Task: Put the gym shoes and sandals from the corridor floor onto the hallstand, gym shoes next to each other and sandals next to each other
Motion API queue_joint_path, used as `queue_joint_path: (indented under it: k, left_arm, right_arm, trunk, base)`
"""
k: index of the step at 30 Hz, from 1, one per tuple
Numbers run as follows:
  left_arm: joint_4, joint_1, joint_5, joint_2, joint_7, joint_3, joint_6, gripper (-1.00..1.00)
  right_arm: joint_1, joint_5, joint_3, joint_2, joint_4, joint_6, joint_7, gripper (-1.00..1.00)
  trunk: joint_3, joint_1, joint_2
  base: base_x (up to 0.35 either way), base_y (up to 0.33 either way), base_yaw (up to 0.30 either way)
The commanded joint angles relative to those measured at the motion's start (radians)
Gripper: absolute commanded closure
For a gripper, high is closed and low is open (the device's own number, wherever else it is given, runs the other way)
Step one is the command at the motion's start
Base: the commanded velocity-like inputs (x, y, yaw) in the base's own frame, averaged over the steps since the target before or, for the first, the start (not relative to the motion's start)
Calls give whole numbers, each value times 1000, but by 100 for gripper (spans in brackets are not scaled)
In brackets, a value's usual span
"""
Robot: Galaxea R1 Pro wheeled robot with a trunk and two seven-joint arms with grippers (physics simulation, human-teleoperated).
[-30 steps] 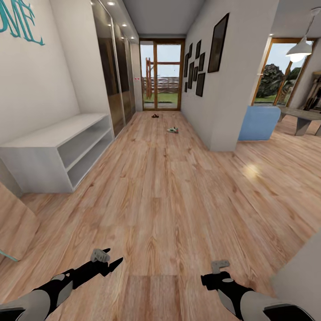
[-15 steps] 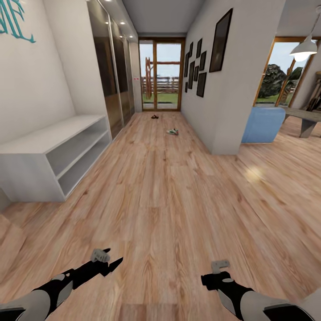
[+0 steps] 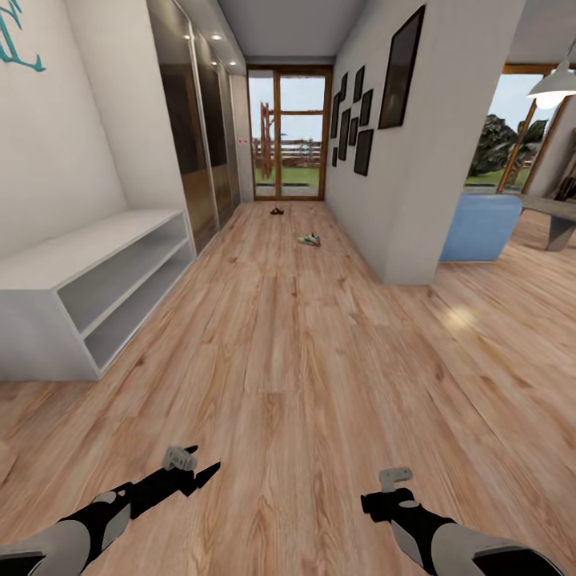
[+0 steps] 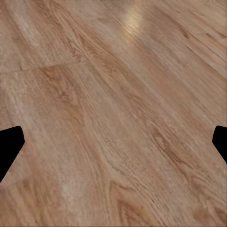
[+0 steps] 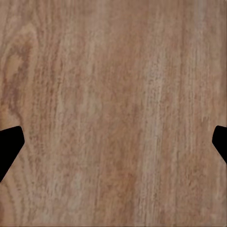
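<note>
Both arms are held low over the corridor floor. The left tool and the right tool are level with each other and well apart. In each wrist view the left tool and the right tool have their fingertips at opposite edges over bare planks, so both tools are spread wide and hold nothing. Ahead of the left tool and outboard of it, a low white bench with two open shelves stands against the wall, one above the other. Farther ahead, past both tools and nearer the right tool's line, a gym shoe lies on the floor close to the corner of the wall that carries dark picture frames; whether it is one shoe or two cannot be told. Beyond it, just before the glass door, small dark shapes, apparently the sandals, lie on the floor. A blue seat stands far outboard of the right tool.
</note>
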Motion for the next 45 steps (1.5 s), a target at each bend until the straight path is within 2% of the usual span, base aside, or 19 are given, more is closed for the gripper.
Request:
queue_joint_path:
  k: [1,45]
  left_arm:
    - [1,-1,5,0,-7,2,1,-100]
    - [1,-1,5,-1,-7,2,1,-100]
  right_arm:
    - [-2,2,7,0,5,-7,-4,-100]
    - [0,2,7,1,5,-8,-4,-100]
  trunk:
    - [-1,0,0]
    - [-1,0,0]
  base:
    - [350,-3,0]
    - [350,0,0]
